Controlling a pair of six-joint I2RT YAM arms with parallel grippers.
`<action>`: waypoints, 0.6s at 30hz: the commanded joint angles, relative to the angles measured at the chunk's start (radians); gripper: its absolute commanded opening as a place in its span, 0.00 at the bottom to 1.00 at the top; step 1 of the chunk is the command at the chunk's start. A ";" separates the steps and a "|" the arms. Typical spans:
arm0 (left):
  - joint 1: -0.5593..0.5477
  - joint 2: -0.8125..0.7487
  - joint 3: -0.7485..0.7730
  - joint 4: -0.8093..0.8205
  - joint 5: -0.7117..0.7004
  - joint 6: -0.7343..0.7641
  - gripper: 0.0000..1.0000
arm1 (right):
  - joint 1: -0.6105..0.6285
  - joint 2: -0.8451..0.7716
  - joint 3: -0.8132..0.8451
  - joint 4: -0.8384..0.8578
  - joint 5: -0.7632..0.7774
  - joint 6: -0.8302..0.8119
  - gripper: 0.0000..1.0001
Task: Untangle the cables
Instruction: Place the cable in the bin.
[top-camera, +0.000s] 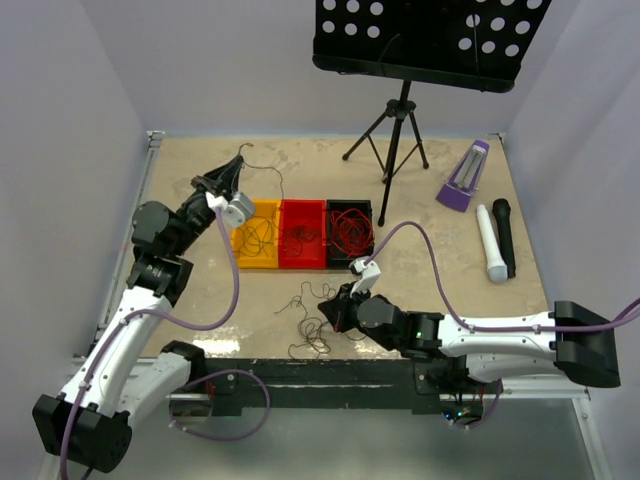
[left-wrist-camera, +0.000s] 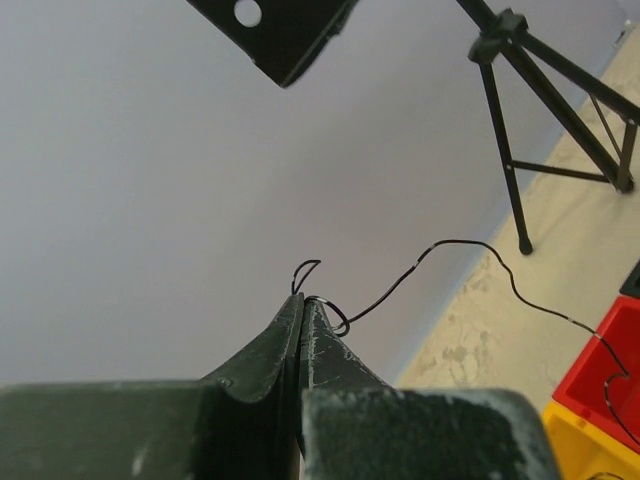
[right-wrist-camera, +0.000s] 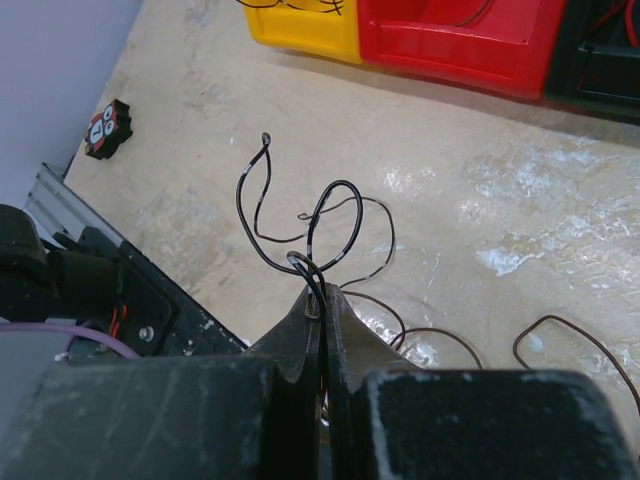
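- The left gripper (top-camera: 236, 165), raised at about 10 o'clock over the table (top-camera: 320, 165), has its fingers pressed together on a thin dark cable (left-wrist-camera: 460, 243). That strand arcs off toward 3 o'clock and drops by the red bin (top-camera: 302, 264).
- The right gripper (right-wrist-camera: 318, 300), low at 6 o'clock near the front edge, is pinched tight on a looped black cable (right-wrist-camera: 343, 183) — part of the loose tangle (top-camera: 308, 318) lying on the table.
- More cables lie coiled in the yellow bin (top-camera: 255, 266), the red bin and the black bin (top-camera: 332, 230) at the centre.
- Risk: either string-thin wire could slide out of its pinch under a hard pull, as only the fingertips hold it.
- Risk: the right's loops cross one another, and a brown cable (right-wrist-camera: 548, 318) lies close by — lifting may drag the clump or cinch a knot.
- Risk: if the left's strand is snagged in a bin, pulling could haul other cables out.
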 joint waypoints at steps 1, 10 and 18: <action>0.003 -0.013 -0.054 0.072 -0.014 0.053 0.00 | -0.004 -0.021 0.014 -0.009 -0.004 0.018 0.00; 0.003 -0.002 0.080 0.113 -0.008 -0.086 0.00 | -0.002 -0.012 -0.002 0.013 -0.013 0.030 0.00; 0.002 -0.013 0.169 0.116 -0.013 -0.135 0.00 | -0.002 0.003 -0.005 0.031 -0.016 0.030 0.00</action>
